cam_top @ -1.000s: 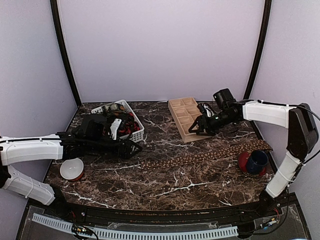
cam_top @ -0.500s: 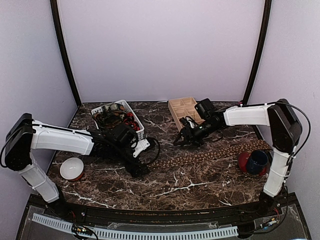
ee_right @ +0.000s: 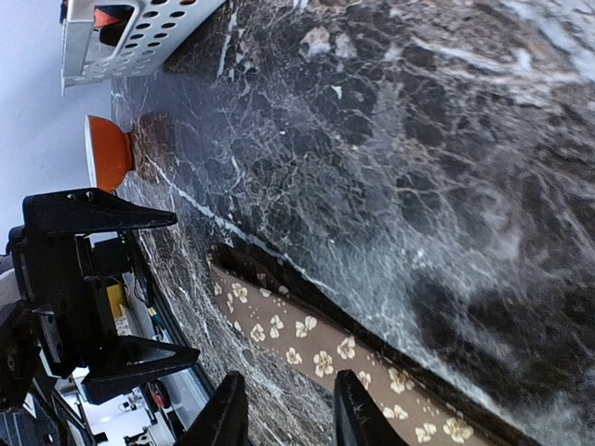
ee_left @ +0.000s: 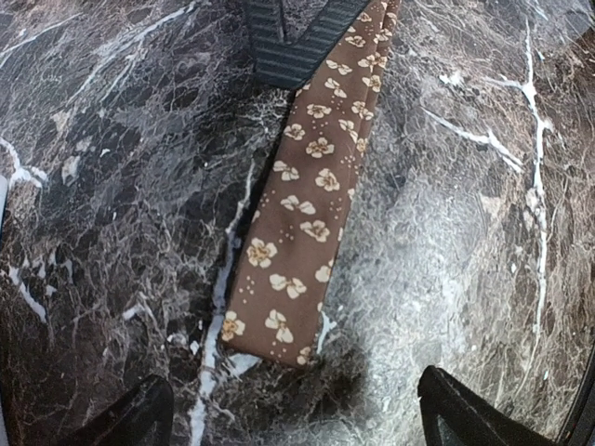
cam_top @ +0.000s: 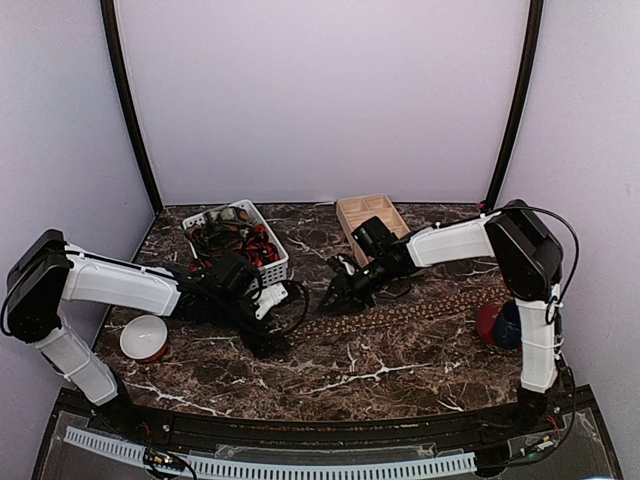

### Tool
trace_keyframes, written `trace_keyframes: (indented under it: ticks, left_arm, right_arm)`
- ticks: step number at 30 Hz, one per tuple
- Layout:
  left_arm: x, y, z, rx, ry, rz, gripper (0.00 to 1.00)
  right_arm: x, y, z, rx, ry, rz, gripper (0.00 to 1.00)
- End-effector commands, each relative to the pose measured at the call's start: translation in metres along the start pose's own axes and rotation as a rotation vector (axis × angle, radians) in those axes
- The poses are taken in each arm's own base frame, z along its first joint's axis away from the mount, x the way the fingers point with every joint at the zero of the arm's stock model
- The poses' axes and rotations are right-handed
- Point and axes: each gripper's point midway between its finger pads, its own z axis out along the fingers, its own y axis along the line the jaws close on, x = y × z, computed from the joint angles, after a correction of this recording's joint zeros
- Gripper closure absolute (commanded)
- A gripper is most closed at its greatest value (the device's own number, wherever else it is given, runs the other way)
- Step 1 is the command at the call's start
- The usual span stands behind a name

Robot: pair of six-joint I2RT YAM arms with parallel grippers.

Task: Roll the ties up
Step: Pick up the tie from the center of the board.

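Tie (ee_left: pixel 297 232) — soft, light — is lying flat; grasp its narrow tip. Left end effector (ee_left: pixel 293 404) is gaping wide; right end effector (ee_right: pixel 293 409) part-open, empty.

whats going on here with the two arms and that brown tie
Two robot arms are working over a brown floral tie laid flat and straight across the marble table. The left end effector hangs wide open just above one end of the tie, not gripping it. The right end effector is low over the tie a little further along, fingers a narrow gap apart, nothing visibly pinched. No rolling has started. What look like more ties sit in the white basket.
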Motion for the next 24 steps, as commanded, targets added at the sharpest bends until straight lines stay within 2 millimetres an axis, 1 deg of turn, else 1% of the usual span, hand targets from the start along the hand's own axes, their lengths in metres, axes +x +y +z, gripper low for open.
trace_keyframes:
  ticks: [1,4,5,8,11,14,18,20,24]
  left_arm:
    - [-0.015,0.001,-0.010,-0.015,-0.158,0.047,0.06]
    - [-0.010,0.006,-0.010,-0.014,-0.184,0.053,0.07]
    - [-0.008,0.005,-0.008,-0.004,-0.181,0.067,0.07]
    - [-0.003,0.000,-0.002,0.031,-0.169,0.108,0.08]
    - [-0.006,-0.001,0.003,0.043,-0.179,0.139,0.10]
    - [-0.008,-0.003,0.007,0.056,-0.190,0.159,0.12]
    - [-0.007,-0.001,0.013,0.059,-0.189,0.173,0.16]
    - [-0.005,0.000,0.016,0.064,-0.185,0.176,0.17]
    - [-0.003,0.000,0.023,0.078,-0.170,0.194,0.22]
  right_arm:
    - [-0.006,0.013,0.017,-0.032,0.010,-0.019,0.74]
    - [0.000,0.003,0.026,-0.005,0.031,0.008,0.81]
    - [0.002,-0.002,0.028,0.005,0.036,0.018,0.83]
    - [0.007,-0.010,0.028,0.031,0.043,0.035,0.86]
    - [0.011,-0.013,0.027,0.047,0.048,0.041,0.89]
    - [0.013,-0.014,0.026,0.057,0.052,0.048,0.92]
    - [0.011,-0.002,0.015,0.054,0.037,0.024,0.93]
    - [0.012,0.001,0.013,0.050,0.038,0.020,0.92]
    - [0.018,-0.007,0.016,0.063,0.058,0.037,0.94]
